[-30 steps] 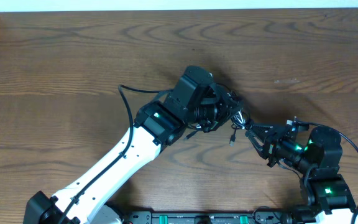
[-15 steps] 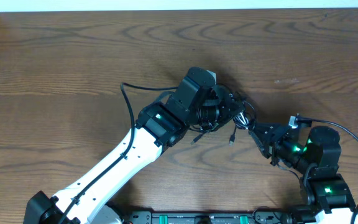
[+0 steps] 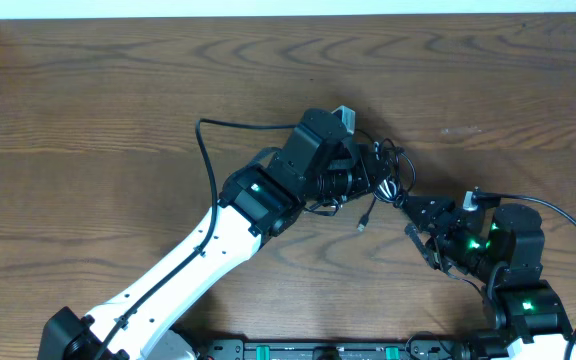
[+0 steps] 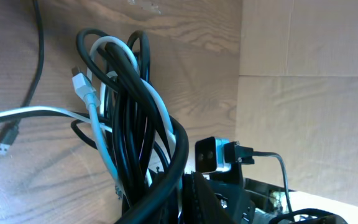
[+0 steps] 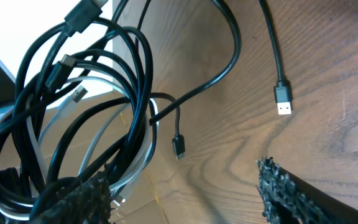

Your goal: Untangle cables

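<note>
The cables (image 3: pixel 383 168) are gathered in one knotted bundle near the middle of the tabletop (image 3: pixel 118 80), between the two arms. The left end effector (image 3: pixel 353 175) is pushed into the left side of this bundle. In the left wrist view the black strands and the white cord (image 4: pixel 98 137) run together down to the bottom edge. There the left end effector (image 4: pixel 188 199) is closed on them, and the bundle stands clear of the wood. A white plug (image 4: pixel 81 84) hangs at the left of the loops. A black plug (image 4: pixel 2 146) dangles in the air farther left.

The right end effector (image 3: pixel 415 215) sits just to the lower right of the bundle and points up and left toward it. In the right wrist view its jaws stand wide apart and hold nothing. The cables (image 5: pixel 92 112) hang close to its left finger (image 5: pixel 79 196). I cannot tell whether they touch it. The other finger (image 5: pixel 278 186) has only bare wood around it.

From the bundle one black strand drops down and ends in a loose plug (image 3: pixel 363 224), which dangles above the tabletop below the left end effector. In the right wrist view a silver-tipped plug (image 5: pixel 283 106) hangs above the wood, well apart from the loops. A smaller black plug (image 5: pixel 178 147) hangs at the end of a curved strand beside them.
</note>
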### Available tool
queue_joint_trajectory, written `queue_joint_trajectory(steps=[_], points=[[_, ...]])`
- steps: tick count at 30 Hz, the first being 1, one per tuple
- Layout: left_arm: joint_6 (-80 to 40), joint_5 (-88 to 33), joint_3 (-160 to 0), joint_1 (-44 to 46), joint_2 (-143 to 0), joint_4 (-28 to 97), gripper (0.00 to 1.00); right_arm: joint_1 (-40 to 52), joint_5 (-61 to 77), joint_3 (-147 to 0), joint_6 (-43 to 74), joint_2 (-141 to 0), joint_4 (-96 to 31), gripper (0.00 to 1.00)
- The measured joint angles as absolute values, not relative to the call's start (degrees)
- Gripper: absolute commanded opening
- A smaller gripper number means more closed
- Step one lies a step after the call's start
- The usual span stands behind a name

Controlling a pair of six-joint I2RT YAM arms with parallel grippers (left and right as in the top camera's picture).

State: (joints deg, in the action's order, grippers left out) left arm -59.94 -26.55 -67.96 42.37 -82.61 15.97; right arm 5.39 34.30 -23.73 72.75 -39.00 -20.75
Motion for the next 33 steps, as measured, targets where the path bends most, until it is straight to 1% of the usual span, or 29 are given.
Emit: queue_joint_trajectory(steps=[3,6,17,27,33], points=[[-58.30,-26.55,-67.96,42.37,-82.61,15.97,0.08,5.37,34.48,-23.73,73.08,-39.00,-20.78,0.80],[-56.23,-26.57,-67.96,42.37,-82.61,15.99,0.08,5.39,34.50,-23.73,73.17,-39.00,-20.75,0.91],[-40.25,-26.37,-67.96,42.22,-82.61,16.49,0.08,5.37,34.50,-23.73,73.49,-39.00,-20.71,0.90],[-30.94,-26.17,-67.96,42.11,-82.61,18.94,0.08,5.37,34.44,-23.73,73.49,-39.00,-19.44,0.88],[-28.45,-26.20,-67.96,42.11,-82.61,19.07,0.08,5.37,32.97,-23.73,73.49,-39.00,-19.42,0.88]])
